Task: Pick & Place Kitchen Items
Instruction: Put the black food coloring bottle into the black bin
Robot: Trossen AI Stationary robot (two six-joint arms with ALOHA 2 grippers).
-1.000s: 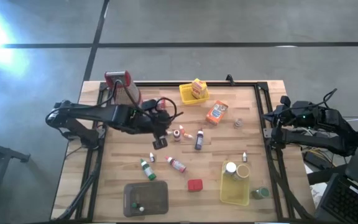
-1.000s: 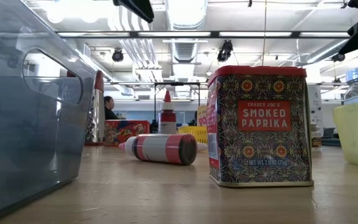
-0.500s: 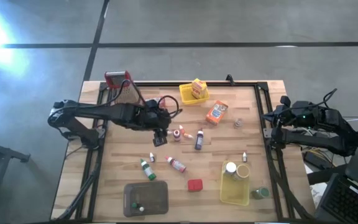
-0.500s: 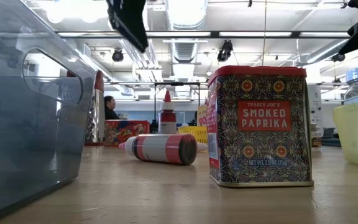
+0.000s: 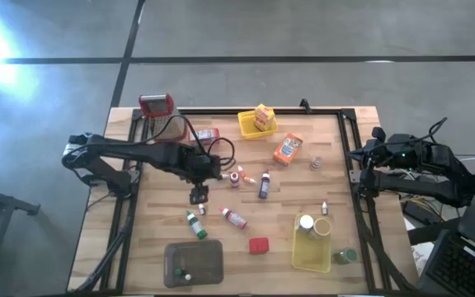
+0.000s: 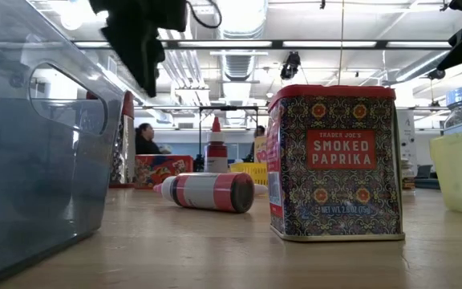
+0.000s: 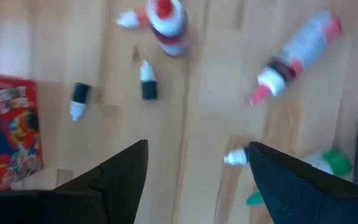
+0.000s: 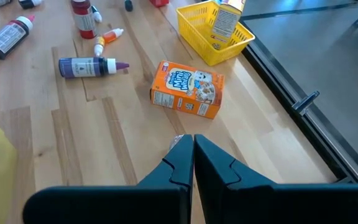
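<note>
Small kitchen items lie about the wooden table: a green-capped bottle (image 5: 195,223), a red-and-white bottle (image 5: 234,218) on its side, a purple bottle (image 5: 264,186), an orange box (image 5: 288,148), a red box (image 5: 207,134) and a red paprika tin (image 5: 259,245). My left gripper (image 5: 198,195) hangs open and empty over the table's middle left. A tiny white-tipped bottle (image 7: 235,158) lies on the wood between its fingers in the left wrist view, clear of them. My right gripper (image 8: 193,146) is shut and empty at the table's right edge.
A grey tray (image 5: 193,262) stands at the near edge. A yellow basket (image 5: 312,247) with jars is at the near right, and another (image 5: 256,125) with a yellow box at the far side. A red-handled grater (image 5: 159,110) stands at the far left corner.
My left gripper has moved toward the table's near and left edges and come lower, from beside the upright red-capped bottle to above the tiny white-tipped bottle. It has opened wider. No object has moved.
</note>
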